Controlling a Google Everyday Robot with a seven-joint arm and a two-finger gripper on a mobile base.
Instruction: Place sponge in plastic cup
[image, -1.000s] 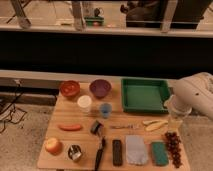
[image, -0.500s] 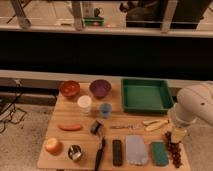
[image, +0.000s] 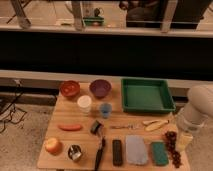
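Since 1 s ago the arm (image: 201, 106) has swung down and toward the right edge of the camera view. Nothing on the table (image: 50, 150) has shifted.

The gripper (image: 183, 142) now hangs over the table's front right corner, with the jaws spread wide and nothing in them that we can see.

The sponge (image: 160, 153) lies flat near the front edge, just right of the grey cloth (image: 136, 150). It is untouched, so the pick is not yet done.

Key relation: the sponge sits just beside the gripper, on its left in the view. The grapes (image: 172, 145) run in a line between the 2. The sponge's long axis runs front to back, roughly parallel to the cloth and the grapes.

Our read is that the jaws want to close across the short side. The approach should come from above rather than sideways, or the grapes get swept. There is only 1 arm, so no choice of reach.

We take the blue cup (image: 105, 110) as the target. It stands upright, well apart from the sponge, further back and left, next to the white cup (image: 84, 104). We can't tell for sure which of the 2 is plastic.

The carry crosses the cloth and the fork, so lift clear first.
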